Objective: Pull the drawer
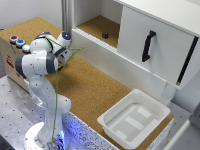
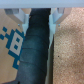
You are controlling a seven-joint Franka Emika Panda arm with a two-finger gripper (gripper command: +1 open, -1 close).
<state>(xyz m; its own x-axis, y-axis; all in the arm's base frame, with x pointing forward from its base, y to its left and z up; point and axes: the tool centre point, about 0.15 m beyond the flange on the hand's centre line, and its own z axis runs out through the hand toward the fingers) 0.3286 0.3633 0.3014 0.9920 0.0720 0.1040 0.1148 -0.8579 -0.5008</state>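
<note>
The drawer (image 1: 117, 62) is in the wooden box at the exterior view's left, behind my arm, and I cannot tell whether it is closed. My gripper (image 1: 64, 56) hangs over the cork counter by the white cabinet's end at the exterior view's left, mostly hidden behind my own arm. In the wrist view my gripper (image 2: 40, 17) has its white fingers (image 2: 22, 19) set a little apart, with a dark band (image 2: 35, 50) running between them. It holds nothing I can make out. I cannot pick out the drawer in the wrist view.
A big white door panel with a black vertical handle (image 1: 148, 46) stands above the right part of the white cabinet base. A small dark object (image 1: 105, 35) sits on the open shelf. A white plastic tray (image 1: 134, 118) lies on the cork counter (image 1: 90, 85). The wooden box (image 1: 10, 60) stands behind my arm.
</note>
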